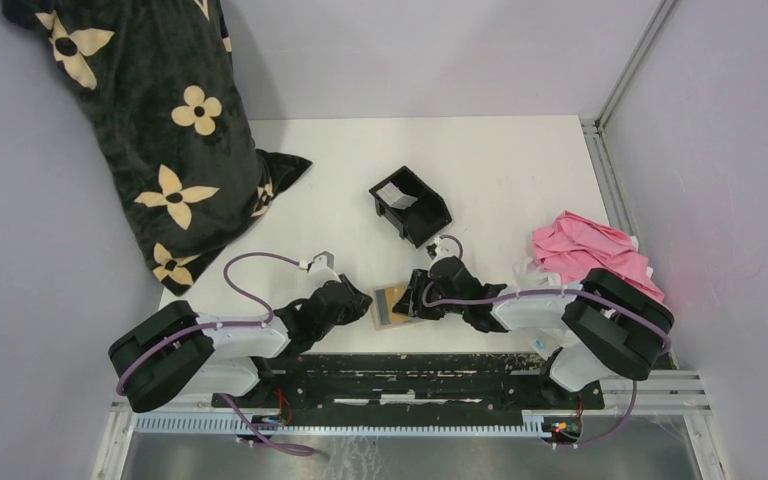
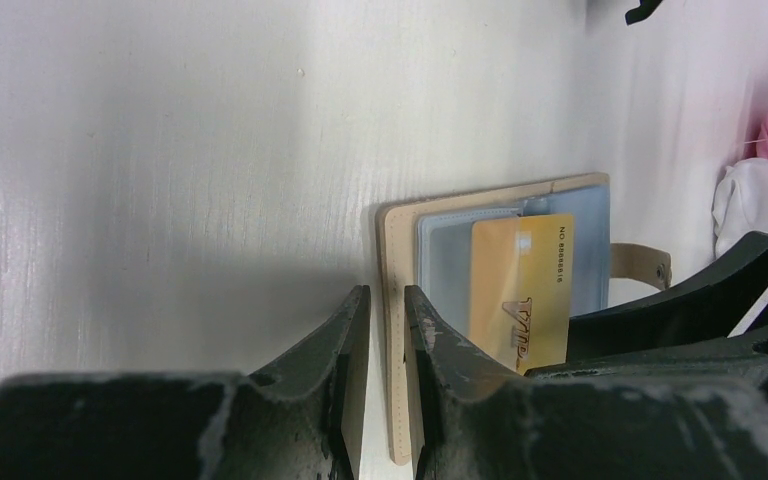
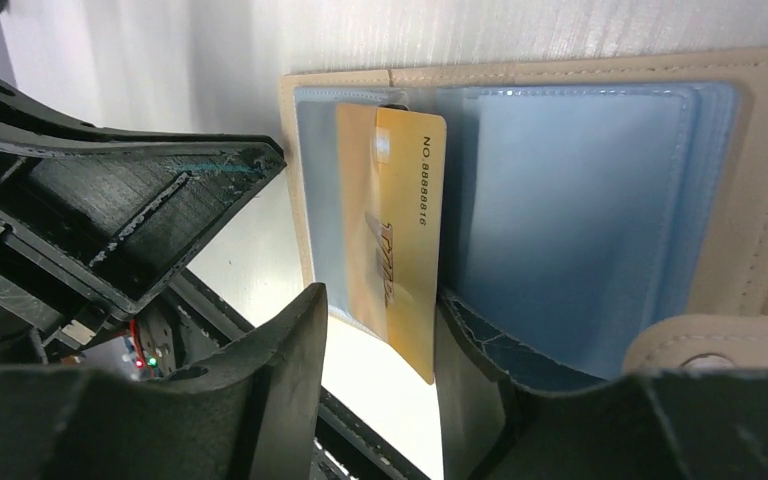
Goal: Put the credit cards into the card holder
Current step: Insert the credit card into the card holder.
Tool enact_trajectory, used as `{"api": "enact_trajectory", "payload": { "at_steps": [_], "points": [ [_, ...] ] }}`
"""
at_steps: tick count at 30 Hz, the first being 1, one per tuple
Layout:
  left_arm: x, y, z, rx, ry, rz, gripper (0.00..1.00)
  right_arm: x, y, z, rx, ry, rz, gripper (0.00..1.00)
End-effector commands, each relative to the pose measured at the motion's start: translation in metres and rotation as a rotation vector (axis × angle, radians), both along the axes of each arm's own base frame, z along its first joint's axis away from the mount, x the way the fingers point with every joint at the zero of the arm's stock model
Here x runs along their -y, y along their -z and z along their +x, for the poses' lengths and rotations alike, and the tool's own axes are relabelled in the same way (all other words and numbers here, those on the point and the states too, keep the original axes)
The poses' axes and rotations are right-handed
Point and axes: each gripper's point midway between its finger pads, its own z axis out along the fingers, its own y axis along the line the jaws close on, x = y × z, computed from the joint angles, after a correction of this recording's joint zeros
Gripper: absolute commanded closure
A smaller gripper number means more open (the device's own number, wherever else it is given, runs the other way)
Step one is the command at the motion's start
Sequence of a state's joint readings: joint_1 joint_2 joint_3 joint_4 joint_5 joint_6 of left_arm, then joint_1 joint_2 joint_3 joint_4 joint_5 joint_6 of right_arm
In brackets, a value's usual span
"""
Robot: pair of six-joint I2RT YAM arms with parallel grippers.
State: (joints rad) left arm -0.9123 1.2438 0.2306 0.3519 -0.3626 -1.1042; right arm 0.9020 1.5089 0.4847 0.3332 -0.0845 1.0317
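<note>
Sitting open at the table's (image 1: 520, 180) near edge, card holder (image 1: 392, 303); left gripper (image 2: 385, 295) is at its left edge. Golden card (image 3: 405, 200) half in a sleeve, between the right gripper (image 3: 380, 310) fingers, grip unclear; holder's near part hidden.

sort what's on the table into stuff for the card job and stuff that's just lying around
For the job:
- card holder, lying open
- gold card, partly in one of its sleeves
- pale card, lying in the black tray

Just lying about:
- black tray, apart from holding that card
- pink cloth
- black floral fabric
</note>
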Motion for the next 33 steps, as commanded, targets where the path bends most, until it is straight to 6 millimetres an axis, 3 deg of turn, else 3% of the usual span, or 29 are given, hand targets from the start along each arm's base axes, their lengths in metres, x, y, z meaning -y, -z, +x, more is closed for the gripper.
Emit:
{"api": "enact_trajectory", "payload": {
  "at_steps": [1,15,33],
  "points": [
    [-0.013,0.016,-0.007,-0.040,-0.004,0.077,0.73,0.041,0.037,-0.015,-0.037,-0.022,-0.250,0.50],
    [-0.010,0.015,-0.010,-0.046,0.014,0.064,0.74,0.039,0.031,-0.013,0.037,-0.103,-0.435,0.45],
    [0.003,0.025,-0.012,-0.066,0.050,0.051,0.86,0.024,0.031,-0.016,0.101,-0.191,-0.595,0.40]
  ]
}}
